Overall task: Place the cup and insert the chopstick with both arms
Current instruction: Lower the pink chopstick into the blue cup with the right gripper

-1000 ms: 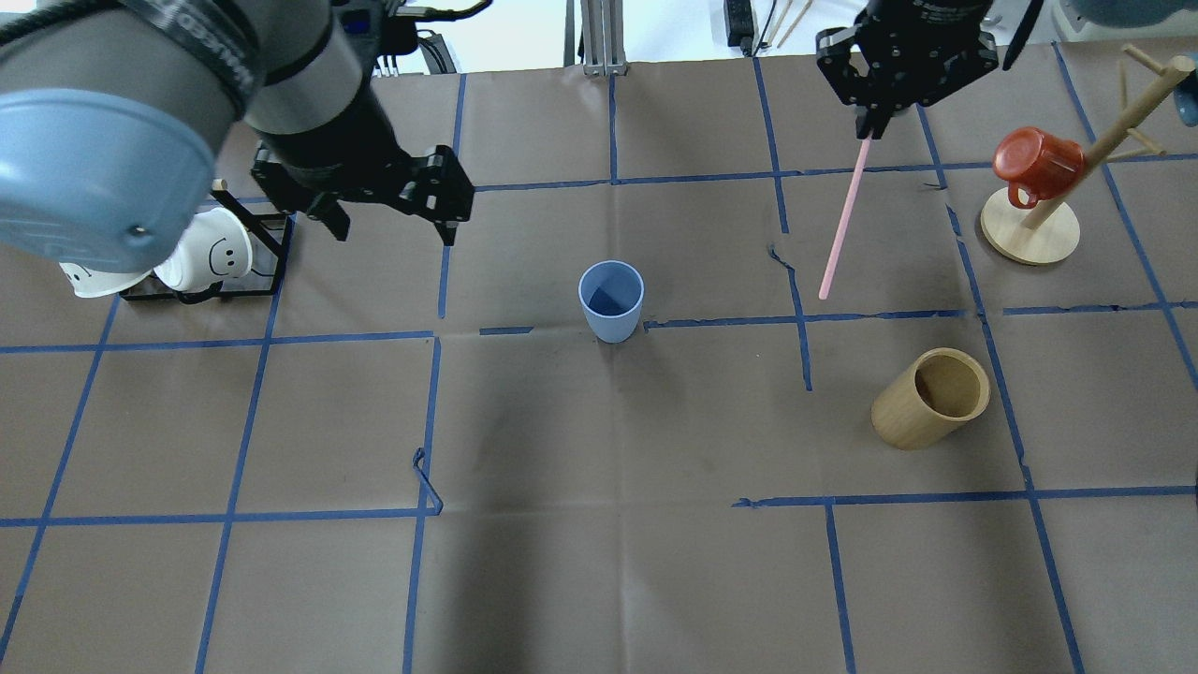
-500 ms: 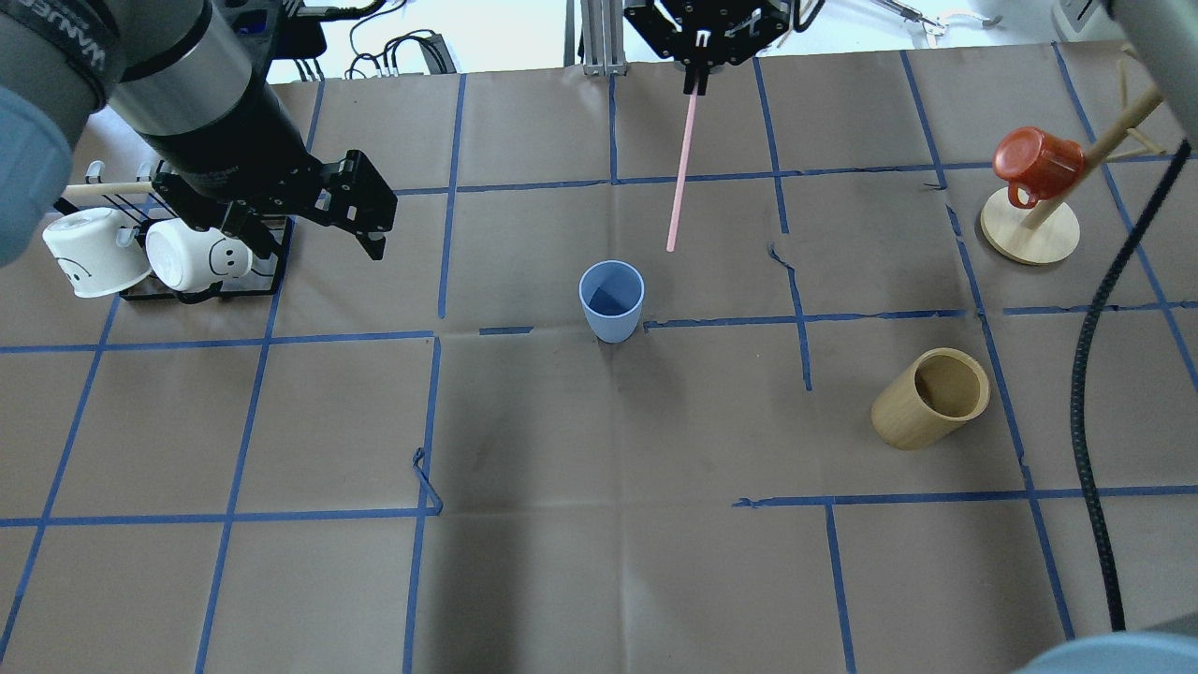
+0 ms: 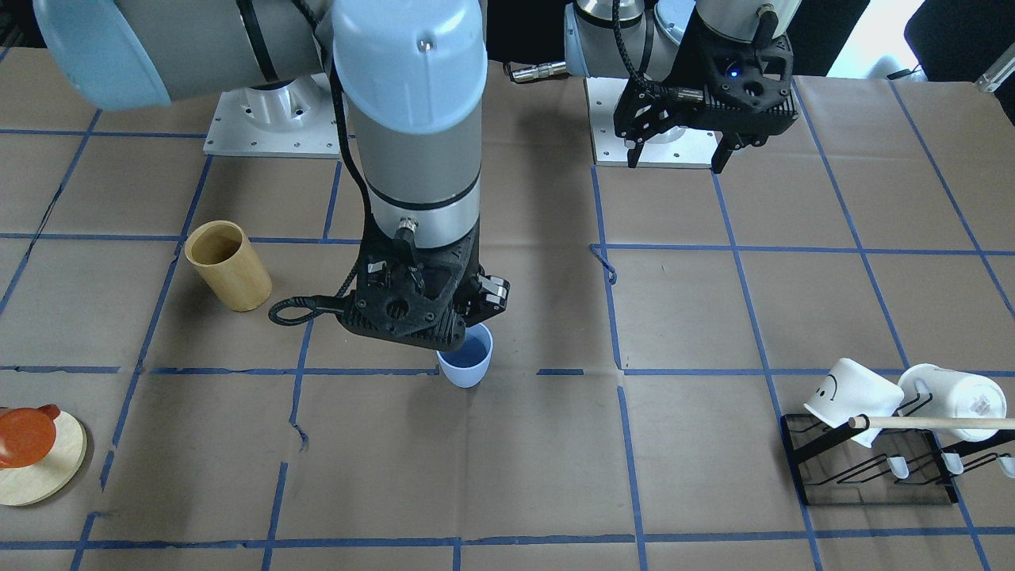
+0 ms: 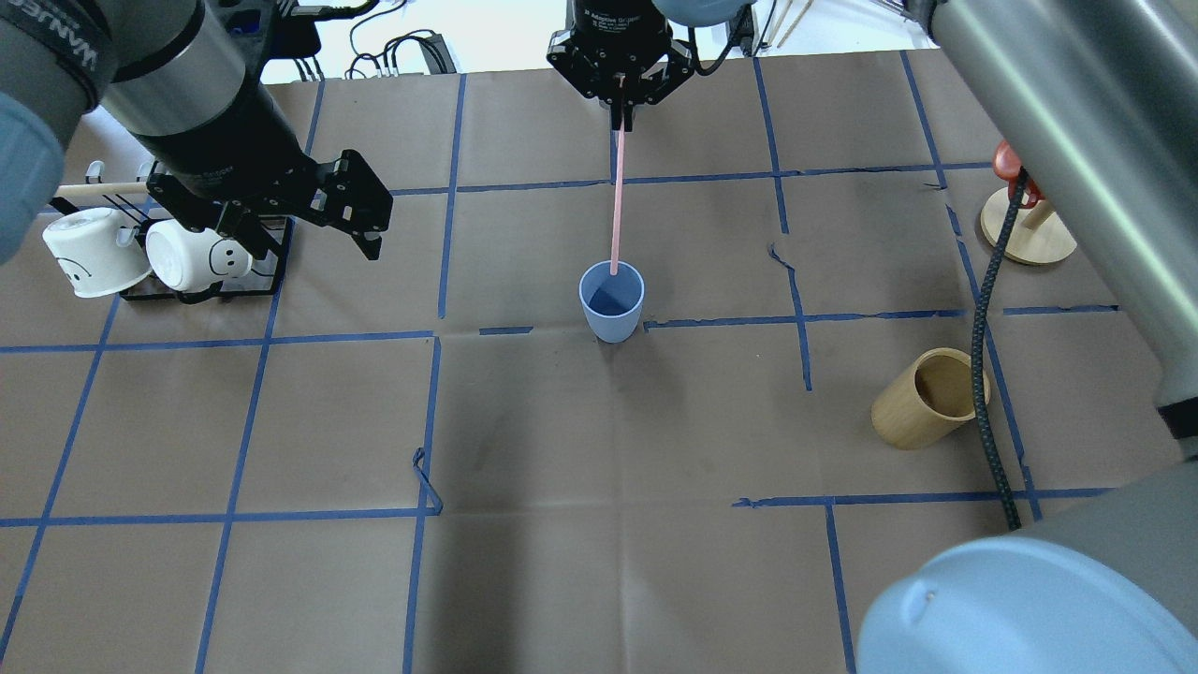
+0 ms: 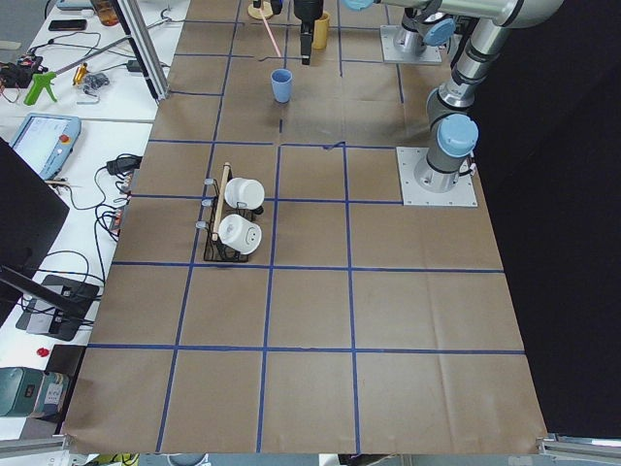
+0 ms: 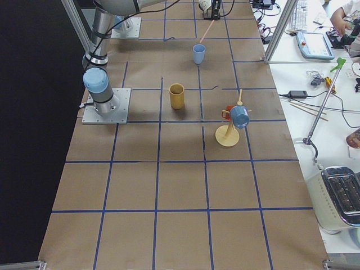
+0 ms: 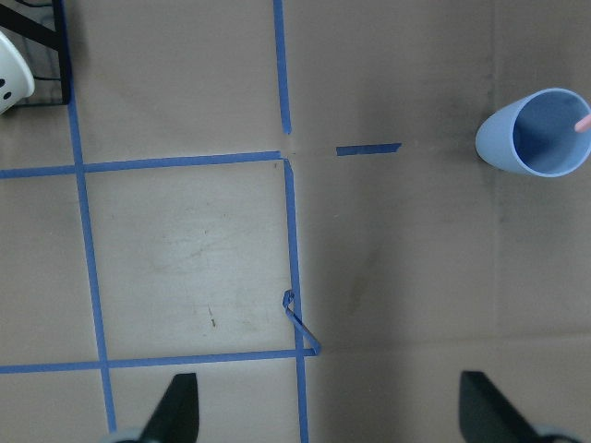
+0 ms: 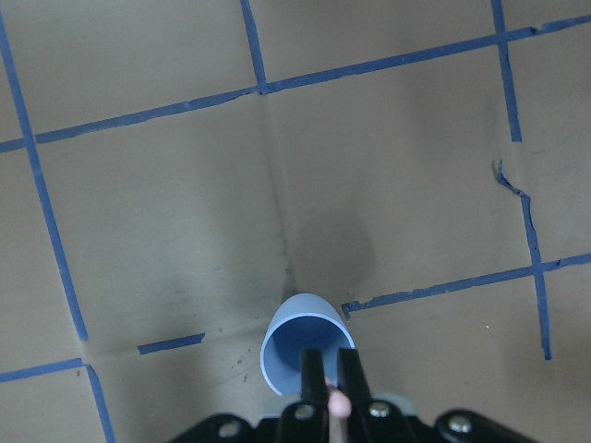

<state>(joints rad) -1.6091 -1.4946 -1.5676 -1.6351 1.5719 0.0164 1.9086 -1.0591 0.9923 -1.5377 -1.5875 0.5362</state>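
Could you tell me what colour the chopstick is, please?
The chopstick is pink, clearest in the overhead exterior view.

Brown-papered table [image 4: 599, 580], gridded with blue tape [image 4: 234, 518], bearing an upright blue cup [image 4: 611, 301] at centre, a wooden cup [image 4: 928, 398], a mug-tree base [image 4: 1044, 245] and a black rack [image 4: 187, 297].

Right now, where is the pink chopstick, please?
In the overhead view the pink chopstick hangs mid-table from the right gripper, its tip at the rim of the blue cup.

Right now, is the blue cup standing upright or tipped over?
Upright. The blue cup stands on its base, open mouth facing up; the exterior right view shows it vertical too.
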